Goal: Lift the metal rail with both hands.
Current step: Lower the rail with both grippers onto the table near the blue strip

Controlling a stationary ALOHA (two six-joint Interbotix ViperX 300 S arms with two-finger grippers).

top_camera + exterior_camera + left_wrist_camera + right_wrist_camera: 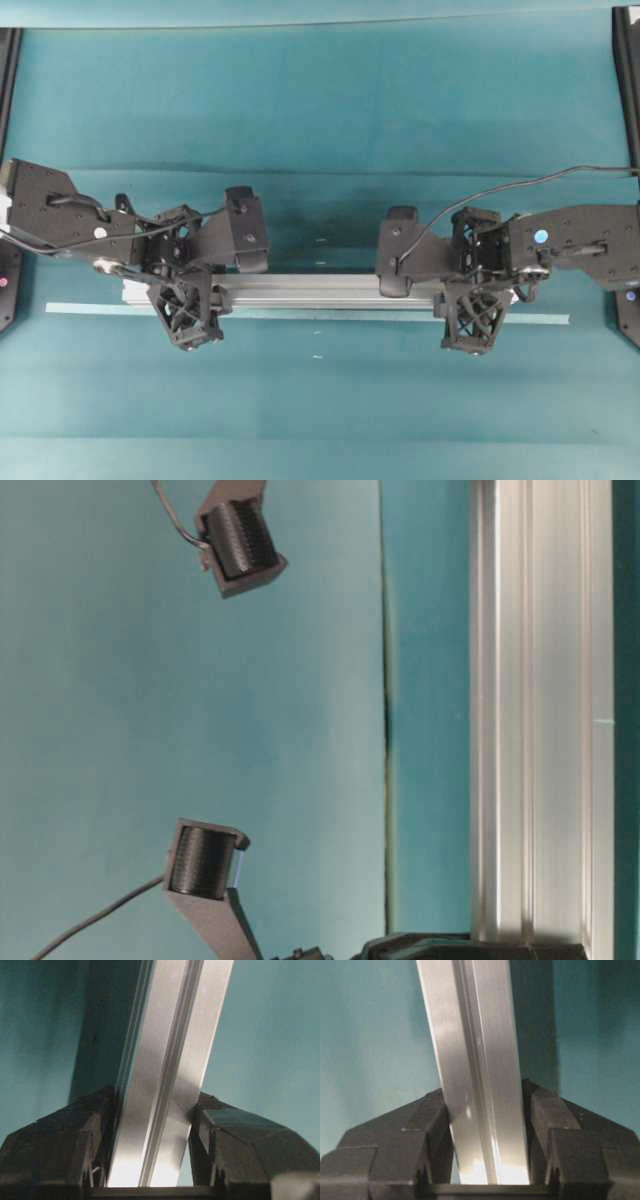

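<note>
Teal cloth (pixel 330 100) covers the whole table, and the scene is described here from its left side to its right side.

At the far left of the overhead view, the left arm (pixel 50 205) comes in from the edge. Its wrist camera housing (pixel 245 230) sits above the bar. The left gripper (pixel 188 300) is closed around the metal rail (pixel 320 291) near the rail's left end. In the left wrist view the two black fingers (pixel 60 1145) press against both sides of the bar (pixel 165 1085), with no gap visible, so this gripper is clenched on the rail.

The rail lies horizontally across the middle of the overhead view, between the two grippers. Just below it, a thin pale tape strip (pixel 300 314) runs on the cloth, longer than the rail and parallel to it. In the table-level view the grooved silver rail (pixel 540 710) fills the right part of the picture.

On the right, the right gripper (pixel 472 305) holds the rail near its right end. In the right wrist view its fingers (pixel 555 1130) touch both sides of the bar (pixel 480 1085), so it is also grasping the rail. The right arm (pixel 590 240) goes out toward the right edge, with a black cable (pixel 500 190) curving above it.

Whether the rail is touching the cloth or is slightly above it, I cannot tell for sure.
</note>
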